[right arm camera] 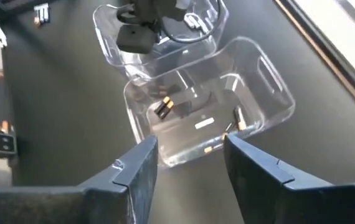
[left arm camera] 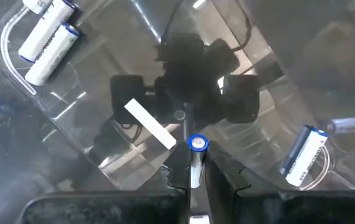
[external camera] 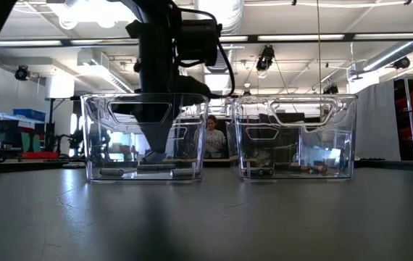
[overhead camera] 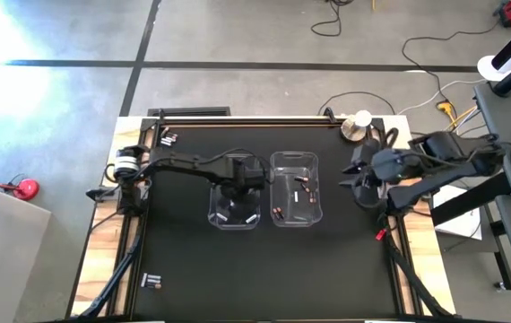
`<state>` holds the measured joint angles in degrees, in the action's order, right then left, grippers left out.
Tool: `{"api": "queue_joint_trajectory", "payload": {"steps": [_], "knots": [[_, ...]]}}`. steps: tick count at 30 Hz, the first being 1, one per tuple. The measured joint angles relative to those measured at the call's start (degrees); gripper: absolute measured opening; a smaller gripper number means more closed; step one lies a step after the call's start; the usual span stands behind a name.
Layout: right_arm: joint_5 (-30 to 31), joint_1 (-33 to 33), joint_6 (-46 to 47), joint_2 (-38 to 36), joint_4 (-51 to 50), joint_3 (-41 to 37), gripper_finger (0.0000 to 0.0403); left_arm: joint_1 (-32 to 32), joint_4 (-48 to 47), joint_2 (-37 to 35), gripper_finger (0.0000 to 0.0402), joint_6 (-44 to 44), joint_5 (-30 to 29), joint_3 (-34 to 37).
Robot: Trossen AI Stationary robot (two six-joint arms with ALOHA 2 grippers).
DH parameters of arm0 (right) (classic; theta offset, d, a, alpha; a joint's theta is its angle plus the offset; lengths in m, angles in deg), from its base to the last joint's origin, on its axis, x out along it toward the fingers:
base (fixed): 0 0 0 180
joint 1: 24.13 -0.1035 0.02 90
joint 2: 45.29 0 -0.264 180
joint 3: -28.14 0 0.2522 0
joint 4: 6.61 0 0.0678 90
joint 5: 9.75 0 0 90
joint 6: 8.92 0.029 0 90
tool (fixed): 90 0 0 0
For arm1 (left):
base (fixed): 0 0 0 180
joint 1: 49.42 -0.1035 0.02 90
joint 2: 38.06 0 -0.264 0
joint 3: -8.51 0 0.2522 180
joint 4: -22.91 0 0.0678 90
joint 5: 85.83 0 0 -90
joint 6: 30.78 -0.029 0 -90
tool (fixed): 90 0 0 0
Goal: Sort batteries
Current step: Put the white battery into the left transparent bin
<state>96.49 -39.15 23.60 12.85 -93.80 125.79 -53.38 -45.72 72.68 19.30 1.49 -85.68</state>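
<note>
Two clear plastic bins stand side by side mid-table. The left bin (overhead camera: 235, 213) has white batteries (left arm camera: 47, 37) lying on its floor, and my left gripper (overhead camera: 235, 190) reaches down into it, shut on one white battery (left arm camera: 195, 163). In the low view the gripper (external camera: 156, 145) hangs inside that bin, close to its floor. The right bin (overhead camera: 296, 190) holds dark batteries with copper ends (right arm camera: 163, 107). My right gripper (right arm camera: 190, 162) hovers open, above and to the right of the right bin, with nothing between its fingers. My left gripper pinches the white battery between its two fingers, which come from above and point down. The battery lies along the fingers, upright, and its blue-ringed end (left arm camera: 197, 144) faces up. I cannot tell whether the other end touches the bin floor.
Loose batteries lie at the table's far left (overhead camera: 168, 139) and near left (overhead camera: 151, 282). A round silver object (overhead camera: 356, 126) sits at the far edge and a small red thing (overhead camera: 380, 235) at the right edge. A person (external camera: 211, 134) shows beyond the table.
</note>
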Motion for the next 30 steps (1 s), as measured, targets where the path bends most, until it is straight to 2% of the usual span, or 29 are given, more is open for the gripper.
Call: {"api": "queue_joint_trajectory", "payload": {"steps": [4,8,13,19,23,30], "knots": [[2.0,-5.2,6.7,-2.0,1.0,-3.0,0.0180,0.0,0.0,0.5,0.0012,-0.2,-0.5,-0.2],[1.9,-8.3,7.2,-2.1,5.9,-5.5,0.0185,0.0,-0.2,0.5,0.0030,-0.2,-1.0,0.6],[1.8,-9.1,7.0,0.4,11.5,-5.5,0.0191,0.4,0.1,0.5,0.0065,0.0,-1.4,0.6],[1.2,-9.1,4.9,5.7,15.0,-0.8,0.0192,0.6,0.2,0.1,0.0097,0.0,-1.5,0.6],[-1.7,-9.1,1.8,9.4,15.0,4.1,0.0194,2.3,-0.7,-3.5,0.0109,-0.1,-4.6,-1.2],[-1.6,-9.1,-5.1,12.1,13.2,9.3,0.0194,9.6,-6.4,-11.8,0.0112,-10.0,-9.0,-6.6]]}}
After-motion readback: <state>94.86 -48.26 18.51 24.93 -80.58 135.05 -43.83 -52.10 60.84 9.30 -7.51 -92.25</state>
